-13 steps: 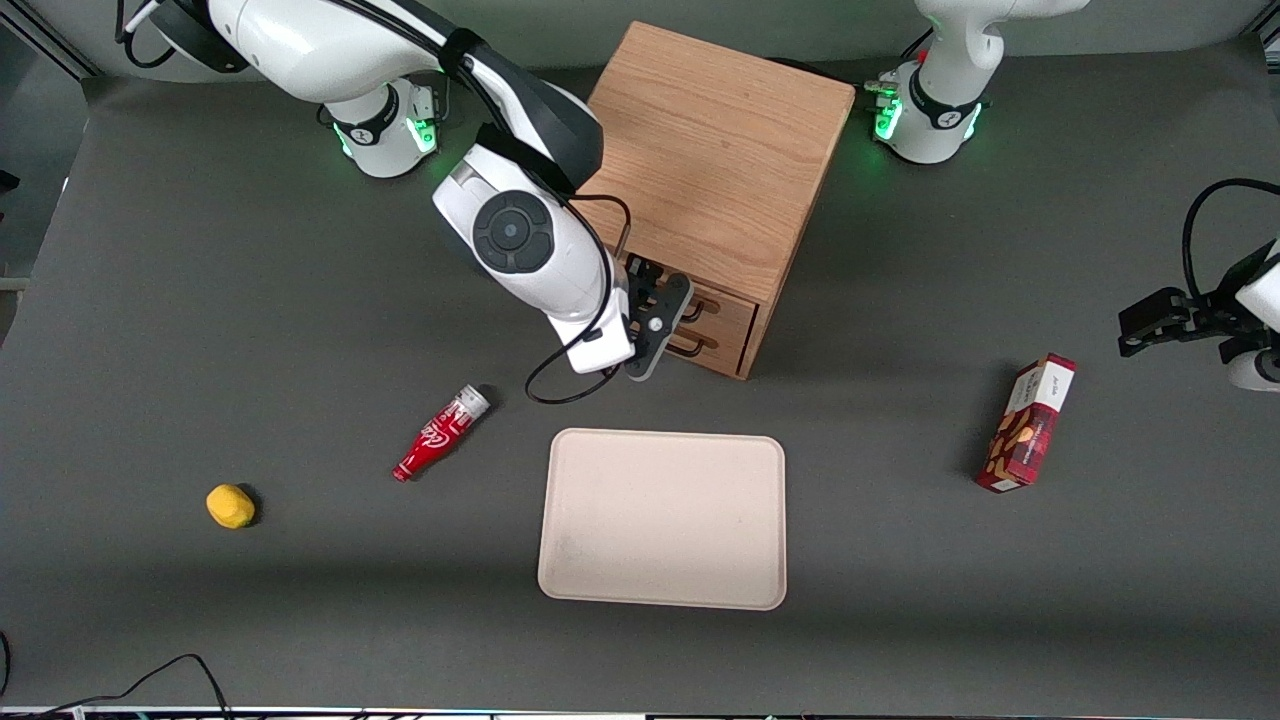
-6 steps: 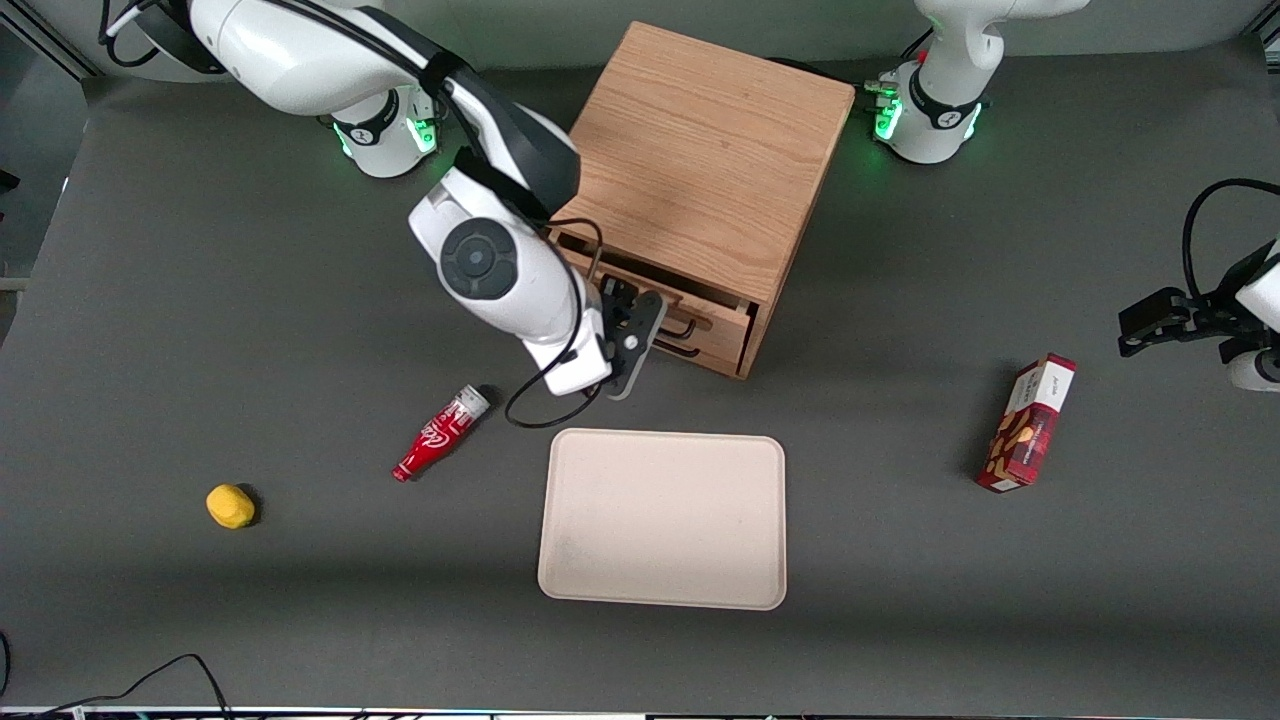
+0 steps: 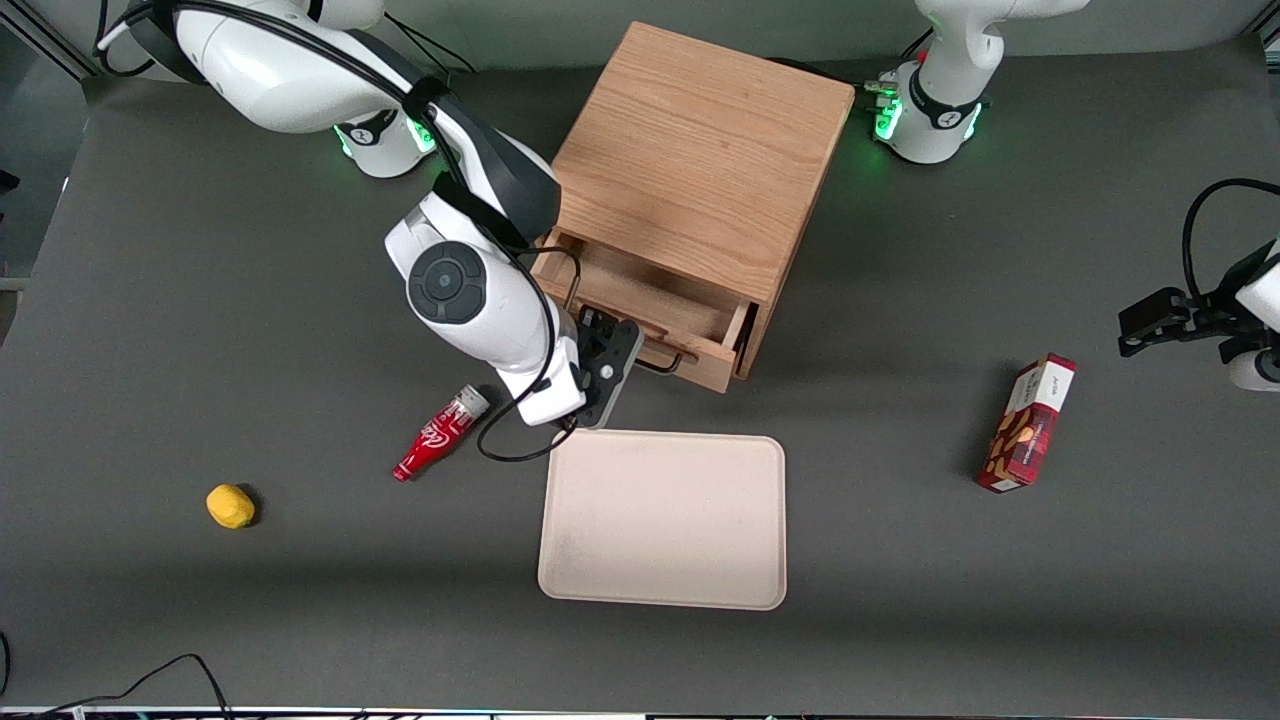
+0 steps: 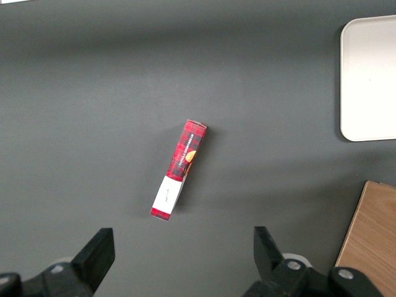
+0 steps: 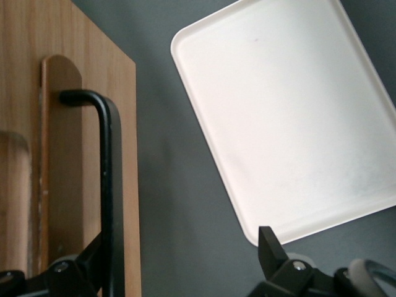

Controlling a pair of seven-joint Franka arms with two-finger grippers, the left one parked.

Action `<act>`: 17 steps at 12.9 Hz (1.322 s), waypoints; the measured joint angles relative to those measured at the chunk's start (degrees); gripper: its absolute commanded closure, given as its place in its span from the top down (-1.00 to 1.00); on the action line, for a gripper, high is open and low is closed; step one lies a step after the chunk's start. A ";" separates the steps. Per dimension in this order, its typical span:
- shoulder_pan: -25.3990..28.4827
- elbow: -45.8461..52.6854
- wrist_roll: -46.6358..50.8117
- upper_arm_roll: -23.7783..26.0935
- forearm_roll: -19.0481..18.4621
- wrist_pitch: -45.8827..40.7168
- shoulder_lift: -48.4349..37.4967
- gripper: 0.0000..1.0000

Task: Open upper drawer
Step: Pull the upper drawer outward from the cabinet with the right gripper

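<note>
The red bottle with a red cap and a silver-grey base carries white script lettering too small to read; the red plaid snack box (image 3: 1028, 424), toward the parked arm's end of the table, shows pictured nuts and a white label panel (image 4: 166, 195) whose print is illegible.

The upper drawer (image 3: 640, 310) of the cube-shaped light-oak cabinet (image 3: 700, 150) stands pulled partway out, its bare wooden inside open to view. Its wide front faces the front camera at a slant, turned somewhat toward the working arm's end, and its long axis runs along that front, as does the long black wire handle (image 5: 108, 179).

The black two-finger gripper (image 3: 632, 358) sits at the drawer front with its fingers spread, one finger (image 5: 77, 269) against the handle and the other (image 5: 270, 250) well apart from it over the rounded cream plastic tray (image 5: 291, 117). A small yellow lemon-like lump (image 3: 230, 506) lies toward the working arm's end.
</note>
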 measured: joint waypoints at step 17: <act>-0.27 10.59 -8.40 -5.11 -1.61 0.37 5.75 1.00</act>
